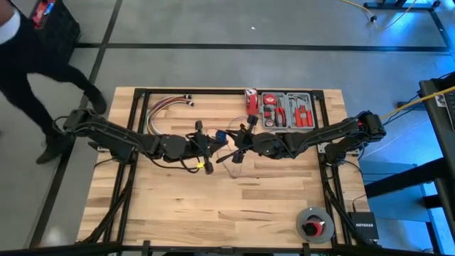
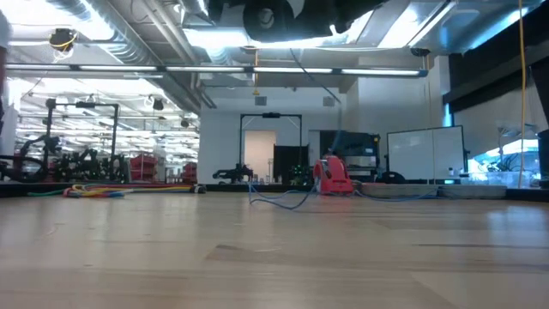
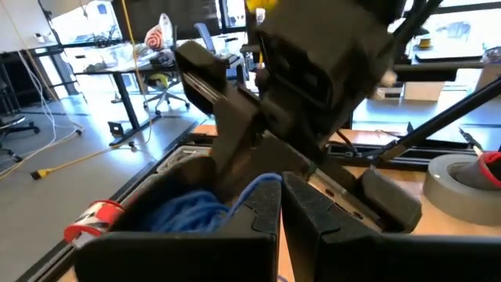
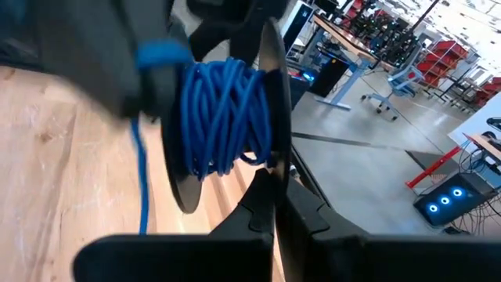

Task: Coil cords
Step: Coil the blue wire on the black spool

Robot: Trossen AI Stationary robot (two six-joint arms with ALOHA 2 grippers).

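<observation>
High view: both arms meet over bench (image 1: 213, 206) centre, left claw (image 1: 208, 144) and right claw (image 1: 238, 142) facing each other, close together, small blue spool (image 1: 221, 136) between them. Right wrist view shows the spool (image 4: 227, 125) close up: thin blue wire wound in many turns around a core, dark flat round flange on each side, right claw's fingers (image 4: 270, 215) closed on a flange edge, a loose strand hanging down toward the wood. Left wrist view: left claw's fingers (image 3: 274, 215) pressed shut with a bit of blue wire at the tips, tangle of blue wire (image 3: 184, 211) just past them; cannot tell if it truly pinches the wire. Spool axis looks roughly horizontal, running across the line between the claws, so winding likely turns on the left claw feeding the strand around that axis. Loose wire tail (image 1: 236, 158) loops on the bench just under the right claw, thin and limp. Bench is pale wood planks, matte. Red tool tray (image 1: 288, 110) and coloured wire bundle (image 1: 162, 108) sit at the far edge, tape roll (image 1: 314, 225) near the right corner.
</observation>
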